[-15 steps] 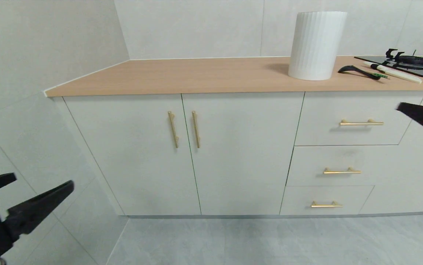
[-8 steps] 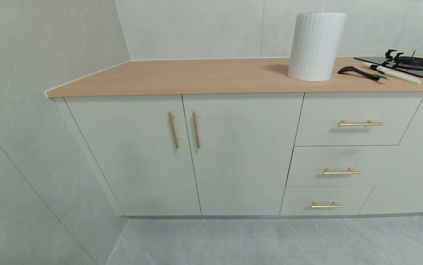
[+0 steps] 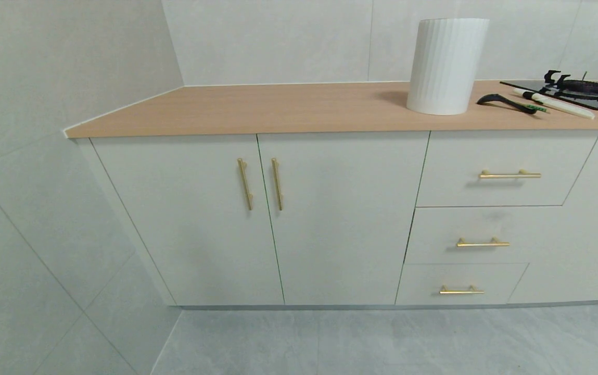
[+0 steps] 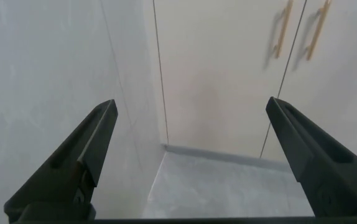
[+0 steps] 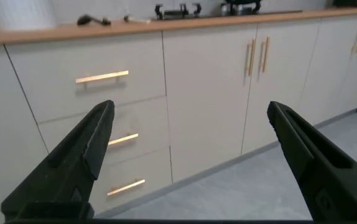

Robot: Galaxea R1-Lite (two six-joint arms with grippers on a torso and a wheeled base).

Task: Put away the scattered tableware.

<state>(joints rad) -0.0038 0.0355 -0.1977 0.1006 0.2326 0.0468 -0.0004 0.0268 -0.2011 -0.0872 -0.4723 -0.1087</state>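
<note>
I had the wooden countertop [image 3: 257, 107] in the head view, and the scattered tableware sat at its far right: a black spoon [image 3: 504, 101] lay flat just right of a tall white ribbed container [image 3: 447, 65], and a long white utensil [image 3: 556, 103] lay just beyond the spoon, beside the stove [image 3: 585, 86]. A thin green-tipped piece sat between those two, too small for me to name. The container stood upright, near the counter's front edge. Below it, three drawers [image 3: 507, 156] were stacked on the right, each with a gold handle and all closed, and the double cabinet doors [image 3: 189, 219] on the left were closed too. My left gripper [image 4: 191, 104] hung low near the corner where the wall met the cabinet, fingers spread wide and holding nothing. My right gripper [image 5: 190, 106] sat in front of the drawers, well below the counter, its fingers also released and empty. From that wrist I could pick out the spoon up on the counter edge, well apart from both grippers.
</note>
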